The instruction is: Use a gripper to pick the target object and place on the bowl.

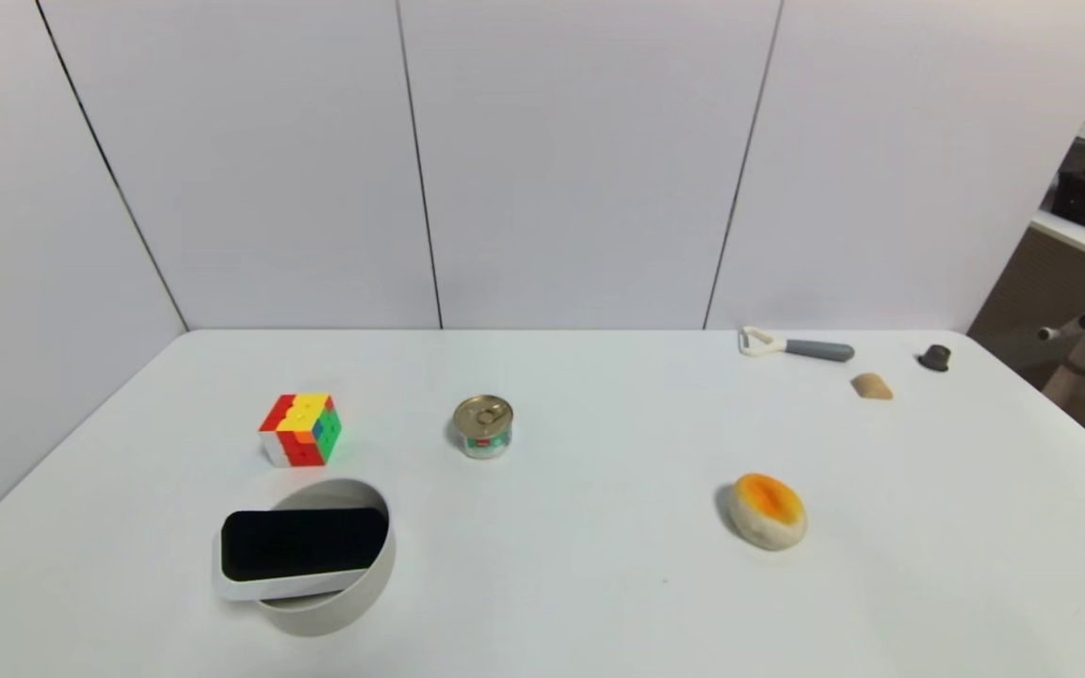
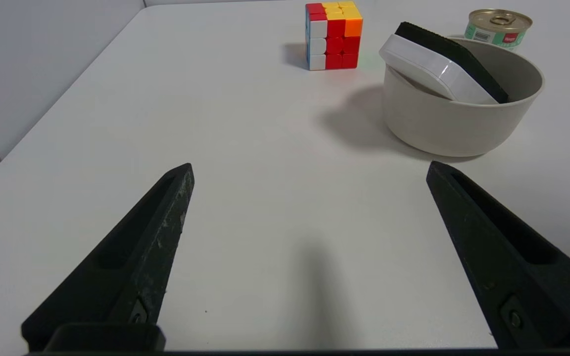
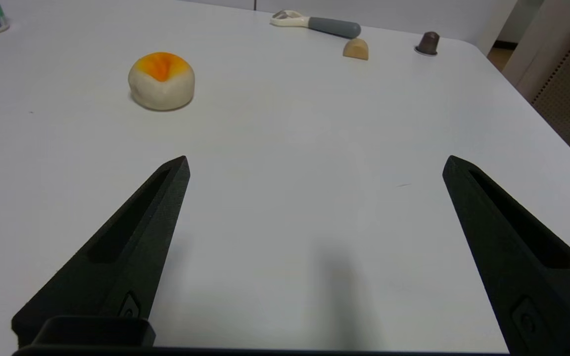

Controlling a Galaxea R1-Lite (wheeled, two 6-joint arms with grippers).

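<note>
Overhead, a white table [image 1: 580,584] is sitting inside pale wall panels, with a shelf and dark basket past its far right corner. Eight things are lying on it, one of each: a grey bowl [image 1: 354,595], a black-topped block [image 1: 302,546], a puzzle cube [image 1: 300,429], a tin can [image 1: 483,427], an orange-topped bun [image 1: 767,510], a peeler [image 1: 795,347], a tan wedge [image 1: 871,386] and a dark capsule [image 1: 934,358]. The can's label is too small to read. The block is resting tilted across the bowl's rim near the front left corner — one end overhanging. The left gripper [image 2: 309,170] is hovering near the bowl, jaws wide and holding nothing; the right gripper [image 3: 314,165] is likewise spread wide over bare table.
</note>
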